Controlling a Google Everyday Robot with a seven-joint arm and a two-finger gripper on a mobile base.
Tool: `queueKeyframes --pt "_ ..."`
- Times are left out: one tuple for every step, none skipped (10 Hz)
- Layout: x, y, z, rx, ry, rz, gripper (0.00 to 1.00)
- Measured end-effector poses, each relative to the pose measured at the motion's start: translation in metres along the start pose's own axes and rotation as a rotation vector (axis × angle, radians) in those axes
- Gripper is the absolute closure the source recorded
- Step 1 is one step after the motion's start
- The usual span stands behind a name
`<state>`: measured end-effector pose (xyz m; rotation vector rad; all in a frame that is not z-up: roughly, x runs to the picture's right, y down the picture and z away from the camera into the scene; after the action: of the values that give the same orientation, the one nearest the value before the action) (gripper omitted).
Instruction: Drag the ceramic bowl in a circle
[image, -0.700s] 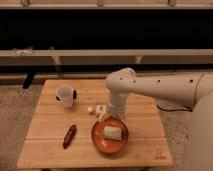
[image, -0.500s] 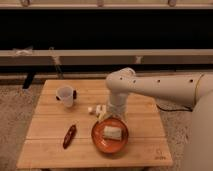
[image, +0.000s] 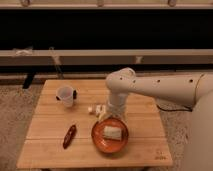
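Observation:
The ceramic bowl (image: 100, 142) is a wide, shallow orange-red dish on the front middle of the wooden table (image: 45, 150). A pale rectangular block (image: 113, 132) lies inside it. My white arm (image: 150, 87) reaches in from the right and bends down at the elbow. The gripper (image: 109, 117) points downward at the bowl's far rim. I cannot tell whether it touches or holds the rim.
A small translucent plastic cup (image: 65, 95) stands at the table's back left. A dark red elongated object (image: 69, 136) lies left of the bowl. Small white pieces (image: 94, 109) lie just behind the bowl, next to the gripper. Dark shelving runs behind the table.

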<state>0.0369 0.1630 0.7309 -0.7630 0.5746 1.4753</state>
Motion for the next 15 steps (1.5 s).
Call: queueKeyframes --pt "0.0000 0.0000 0.0000 0.000 0.000 0.000 0.20" --pt "0.0000 0.0000 0.0000 0.000 0.000 0.000 0.20" --pt "0.0000 0.0000 0.0000 0.000 0.000 0.000 0.20" --pt "0.0000 0.0000 0.0000 0.000 0.000 0.000 0.20" --pt "0.0000 0.0000 0.0000 0.000 0.000 0.000 0.20" --pt "0.0000 -0.0001 0.0000 0.000 0.000 0.000 0.20" --pt "0.0000 -0.0002 0.0000 0.000 0.000 0.000 0.20" --pt "0.0000 -0.0004 0.0000 0.000 0.000 0.001 0.20" --pt "0.0000 -0.0004 0.0000 0.000 0.000 0.001 0.20" --pt "0.0001 -0.0004 0.0000 0.000 0.000 0.001 0.20" --pt "0.0000 -0.0004 0.0000 0.000 0.000 0.001 0.20" --pt "0.0001 -0.0004 0.0000 0.000 0.000 0.001 0.20" --pt "0.0000 -0.0004 -0.0001 0.000 0.000 0.001 0.20" --pt "-0.0004 -0.0002 -0.0011 -0.001 0.000 -0.003 0.20" --pt "-0.0014 -0.0009 -0.0017 0.000 0.004 -0.022 0.20"
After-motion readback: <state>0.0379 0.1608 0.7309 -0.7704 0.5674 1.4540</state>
